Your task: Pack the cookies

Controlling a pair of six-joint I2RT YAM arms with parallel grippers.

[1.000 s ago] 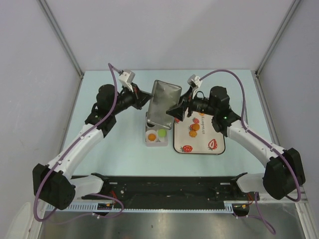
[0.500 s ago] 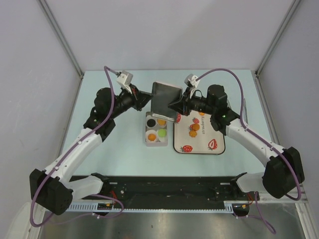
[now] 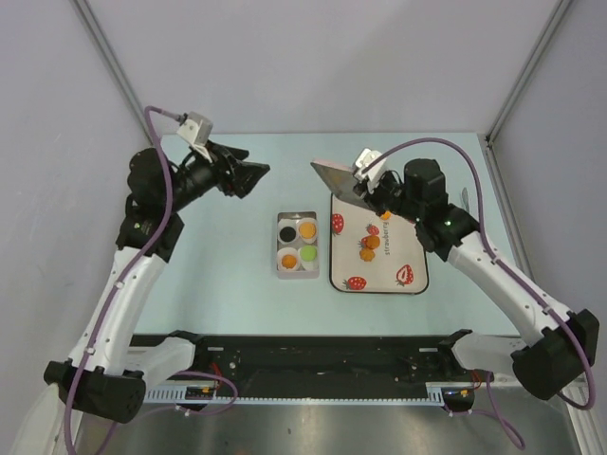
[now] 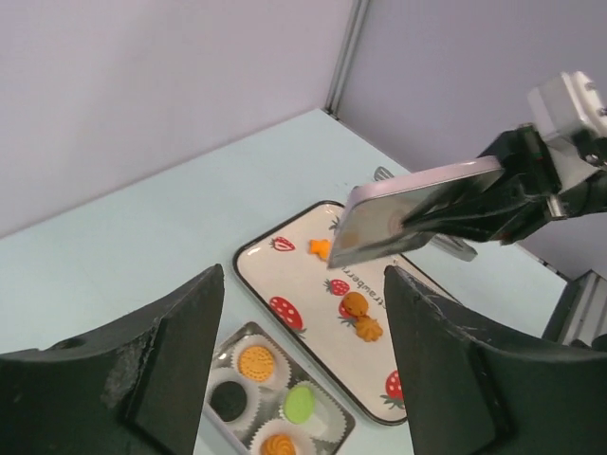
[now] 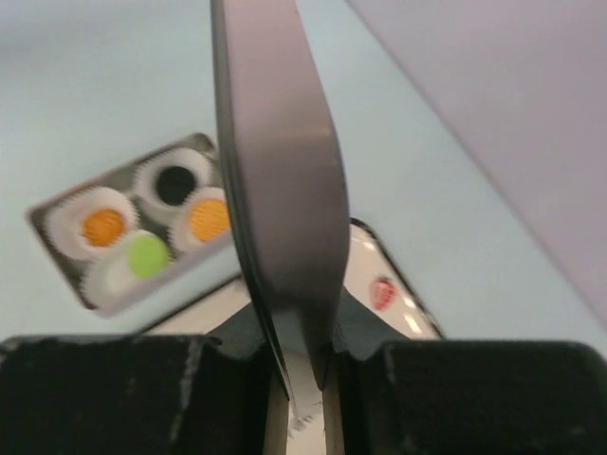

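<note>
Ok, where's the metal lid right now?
In the top view, the lid is clamped in the right gripper, up over the far-left corner of the strawberry tray, just right of and beyond the cookie tin.

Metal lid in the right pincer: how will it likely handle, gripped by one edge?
The metal lid looks stiff: it juts out flat, unsagging, from the right pincer. Its smooth, shiny face suggests it may slip or pivot. Thin, so probably light.

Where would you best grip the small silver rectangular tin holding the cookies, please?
Probably its left long wall, pinched from above: the small silver rectangular tin lies flat, open-topped, with room on that side, while the white strawberry-print tray crowds its right.
</note>
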